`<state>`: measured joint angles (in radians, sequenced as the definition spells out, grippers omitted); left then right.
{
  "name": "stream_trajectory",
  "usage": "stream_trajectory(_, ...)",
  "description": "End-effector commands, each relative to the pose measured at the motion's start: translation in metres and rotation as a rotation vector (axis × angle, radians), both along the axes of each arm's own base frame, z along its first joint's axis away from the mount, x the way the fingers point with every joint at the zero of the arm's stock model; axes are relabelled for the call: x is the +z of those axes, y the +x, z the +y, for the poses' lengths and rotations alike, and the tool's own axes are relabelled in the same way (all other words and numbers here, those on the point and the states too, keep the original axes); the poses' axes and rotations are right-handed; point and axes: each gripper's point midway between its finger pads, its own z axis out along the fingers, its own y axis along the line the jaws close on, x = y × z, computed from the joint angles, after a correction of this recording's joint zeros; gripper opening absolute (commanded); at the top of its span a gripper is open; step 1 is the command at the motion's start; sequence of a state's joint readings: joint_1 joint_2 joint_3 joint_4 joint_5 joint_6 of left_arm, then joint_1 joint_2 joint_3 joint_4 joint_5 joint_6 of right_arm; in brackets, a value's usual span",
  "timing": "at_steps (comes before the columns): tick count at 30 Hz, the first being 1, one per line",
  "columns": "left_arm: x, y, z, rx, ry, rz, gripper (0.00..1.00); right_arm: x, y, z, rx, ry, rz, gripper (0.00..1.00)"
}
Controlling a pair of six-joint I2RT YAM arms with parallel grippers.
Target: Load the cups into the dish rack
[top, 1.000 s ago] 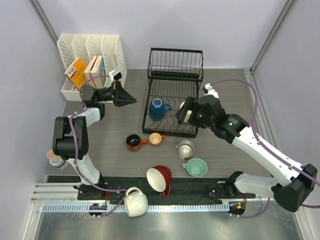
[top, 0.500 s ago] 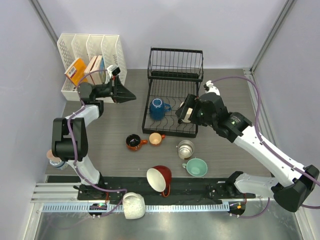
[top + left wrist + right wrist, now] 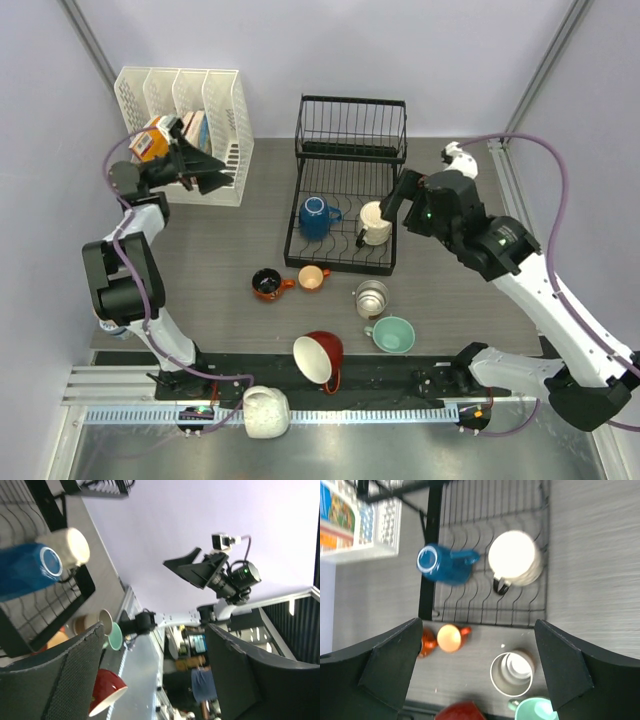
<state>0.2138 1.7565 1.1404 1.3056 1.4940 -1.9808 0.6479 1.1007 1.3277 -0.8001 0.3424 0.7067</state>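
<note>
The black wire dish rack [image 3: 350,150] stands at the back centre. On its lower tier are a blue cup [image 3: 316,217] and a cream cup [image 3: 374,223], also seen from the right wrist as the blue cup [image 3: 442,564] and cream cup [image 3: 515,557]. My right gripper [image 3: 392,208] hangs open just right of the cream cup, holding nothing. In front of the rack lie a black cup [image 3: 266,284], a peach cup [image 3: 312,278], a steel cup [image 3: 372,297], a teal cup [image 3: 393,334] and a red cup [image 3: 320,357]. My left gripper [image 3: 222,172] is open and empty by the file organizer.
A white slotted file organizer [image 3: 185,120] with books stands at the back left. A white cup [image 3: 267,411] rests on the front rail. Another cup [image 3: 110,315] sits at the left table edge behind the left arm. Purple cables loop round both arms.
The right gripper rose away from the cream cup in the rack and drew back to the right. The left arm swung left toward the organizer and its jaws opened.
</note>
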Motion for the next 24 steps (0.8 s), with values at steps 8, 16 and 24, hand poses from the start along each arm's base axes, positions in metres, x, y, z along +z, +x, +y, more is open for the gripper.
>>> stream_trajectory(8,-0.002,-0.004,0.017,-0.082,0.216,-0.350,1.00,0.067,-0.011,-0.043,-0.108,-0.018,-0.137,0.99)
stream_trajectory(16,0.085,-0.093,-0.127,-0.502,0.156,-0.464,1.00,0.089,-0.016,-0.043,-0.070,0.002,-0.201,1.00)
stream_trajectory(24,0.084,-0.054,-0.189,-0.629,0.135,-0.445,1.00,0.113,-0.020,-0.045,-0.044,0.000,-0.254,1.00)
